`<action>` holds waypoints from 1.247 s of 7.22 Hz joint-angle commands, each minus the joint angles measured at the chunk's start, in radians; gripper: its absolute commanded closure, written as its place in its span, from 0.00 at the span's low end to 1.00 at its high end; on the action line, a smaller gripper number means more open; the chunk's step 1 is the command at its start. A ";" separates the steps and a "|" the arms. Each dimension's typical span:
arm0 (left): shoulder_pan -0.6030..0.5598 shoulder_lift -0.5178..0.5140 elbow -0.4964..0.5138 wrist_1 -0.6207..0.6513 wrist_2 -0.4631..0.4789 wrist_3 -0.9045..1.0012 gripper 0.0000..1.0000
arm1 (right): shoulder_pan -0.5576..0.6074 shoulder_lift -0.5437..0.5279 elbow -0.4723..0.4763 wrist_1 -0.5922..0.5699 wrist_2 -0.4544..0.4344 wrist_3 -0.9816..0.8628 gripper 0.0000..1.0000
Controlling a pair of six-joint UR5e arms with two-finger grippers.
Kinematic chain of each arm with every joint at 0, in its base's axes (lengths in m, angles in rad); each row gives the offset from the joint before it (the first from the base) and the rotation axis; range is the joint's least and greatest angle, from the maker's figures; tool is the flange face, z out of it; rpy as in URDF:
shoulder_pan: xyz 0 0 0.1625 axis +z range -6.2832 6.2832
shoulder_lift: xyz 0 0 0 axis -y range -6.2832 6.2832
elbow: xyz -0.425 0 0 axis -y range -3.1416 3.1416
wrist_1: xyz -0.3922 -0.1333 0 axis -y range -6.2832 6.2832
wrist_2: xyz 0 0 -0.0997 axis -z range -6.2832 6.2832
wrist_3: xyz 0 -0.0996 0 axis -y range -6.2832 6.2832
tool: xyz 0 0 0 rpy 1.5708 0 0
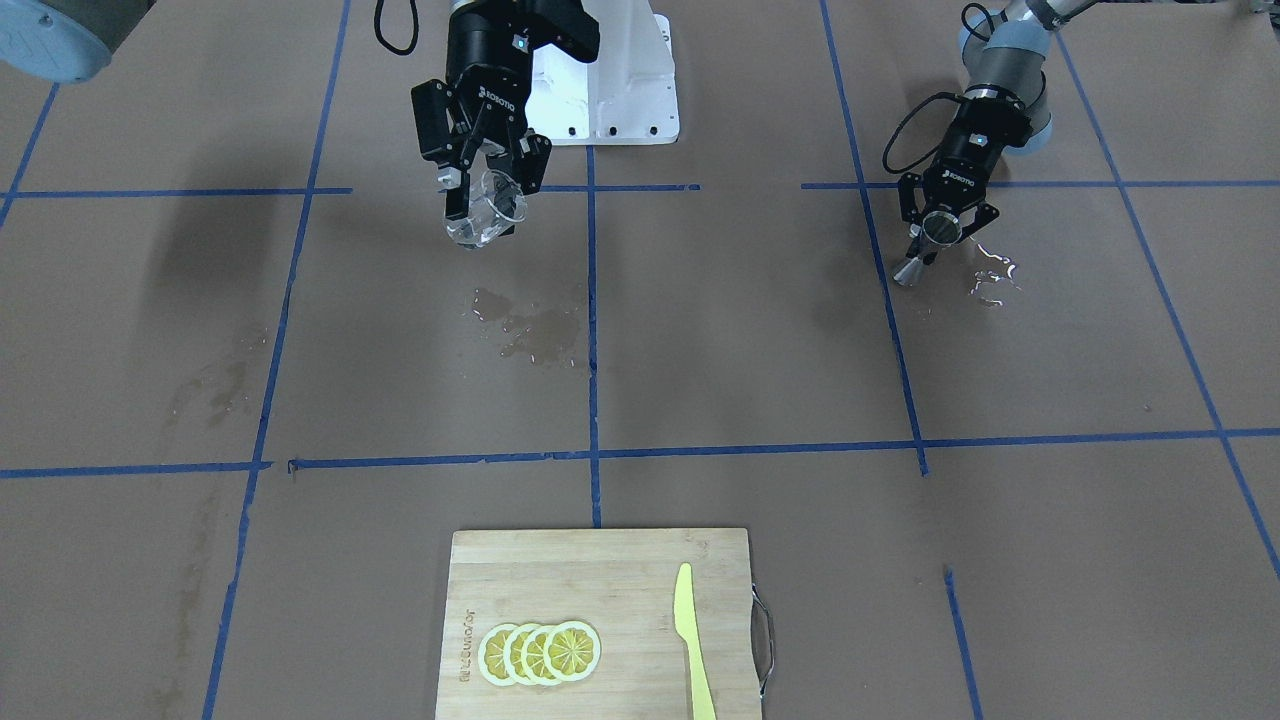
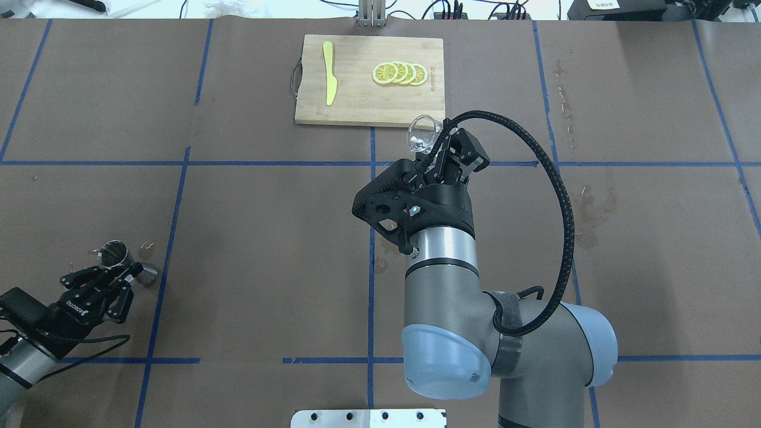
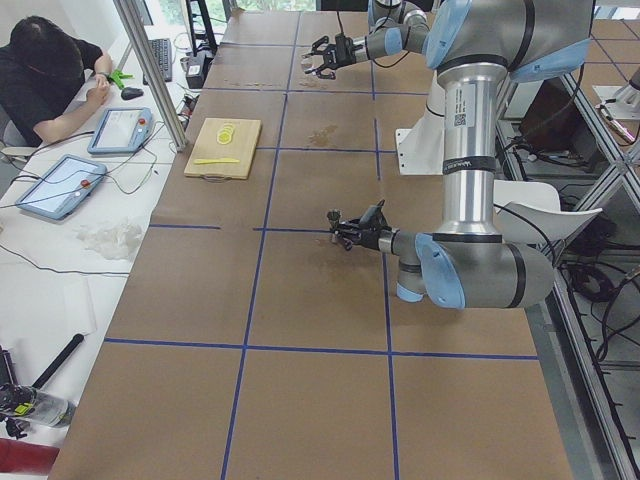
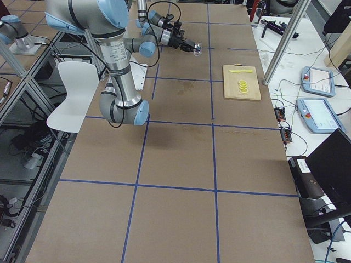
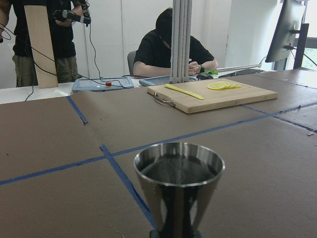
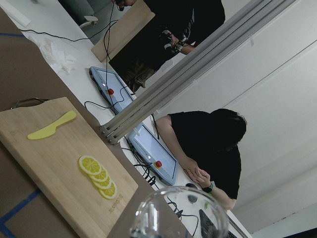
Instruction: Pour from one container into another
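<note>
Steel jigger (image 2: 114,253) stands upright between the jaws of the left gripper (image 2: 129,273), which are narrowed onto its waist. Its base is at or just above the paper-covered table (image 1: 750,340), at the robot's left, and whether it touches cannot be told. The left arm lies low, with its wrist level and the gripper pointing out across the table. In the left wrist view the jigger's rim fills the lower middle.

The right gripper (image 1: 492,190) holds a clear glass (image 1: 487,212) clamped by its wall near the rim. The glass is tilted, its mouth turned toward the robot's left, and it hangs above the table near the middle, well apart from the jigger. The right arm reaches forward from the base with its wrist raised.

There is one jigger and one glass. One wooden board (image 1: 600,590) lies at the far edge, bearing four overlapping lemon slices (image 1: 540,652) and one yellow knife (image 1: 690,640). Wet patches (image 1: 530,330) mark the paper below the glass, and another lies beside the jigger.
</note>
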 commanded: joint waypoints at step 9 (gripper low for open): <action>-0.005 0.000 0.000 0.002 -0.019 0.000 0.76 | 0.000 0.000 -0.002 0.000 0.000 -0.002 1.00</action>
